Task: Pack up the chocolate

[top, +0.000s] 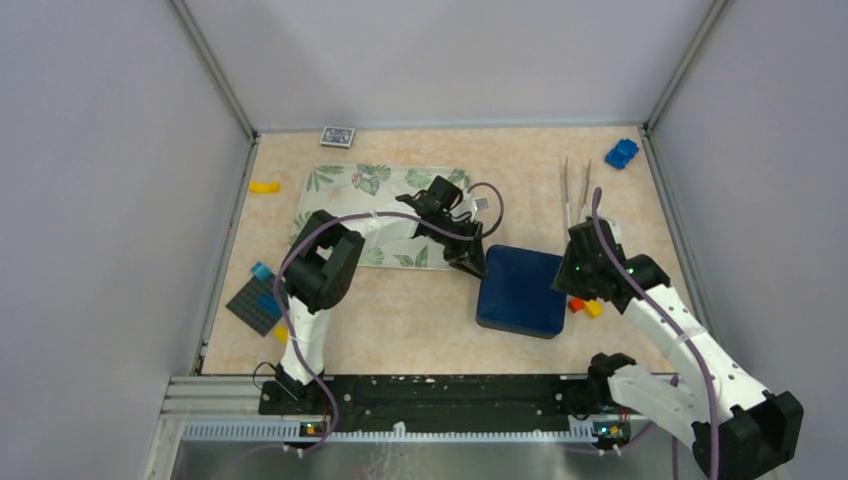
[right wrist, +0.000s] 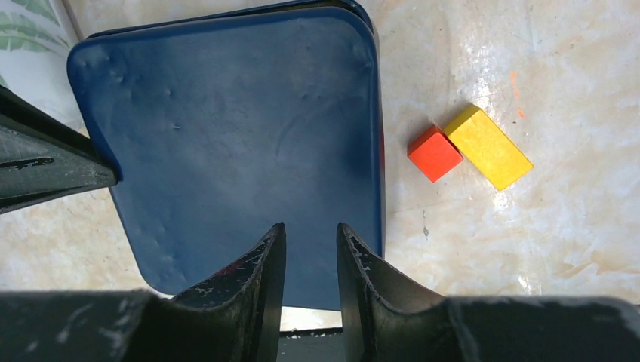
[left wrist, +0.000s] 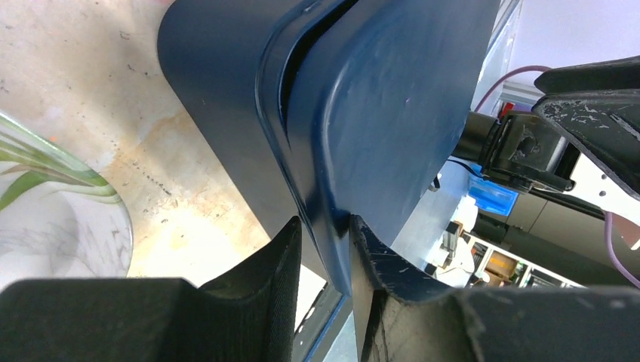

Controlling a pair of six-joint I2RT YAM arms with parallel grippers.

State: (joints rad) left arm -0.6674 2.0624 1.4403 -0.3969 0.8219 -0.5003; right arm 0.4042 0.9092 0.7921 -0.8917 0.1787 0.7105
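No chocolate shows in any view. A dark blue box [top: 520,290] with a rounded lid [right wrist: 226,128] lies at the middle of the table. My left gripper [top: 470,265] is shut on the lid's rim at the box's far-left corner. In the left wrist view the lid [left wrist: 377,113] is tilted up off the base [left wrist: 219,75], with its edge pinched in the left gripper [left wrist: 326,226]. My right gripper [top: 572,275] hovers over the box's right edge. In the right wrist view the right gripper [right wrist: 311,230] is narrowly open with nothing in it, above the lid.
A leaf-patterned tray [top: 340,185] lies behind the left gripper. A red block [right wrist: 434,152] and a yellow block [right wrist: 487,145] lie just right of the box. Tweezers [top: 575,185], a blue toy [top: 621,153] and a dark gridded square [top: 255,303] lie around the edges.
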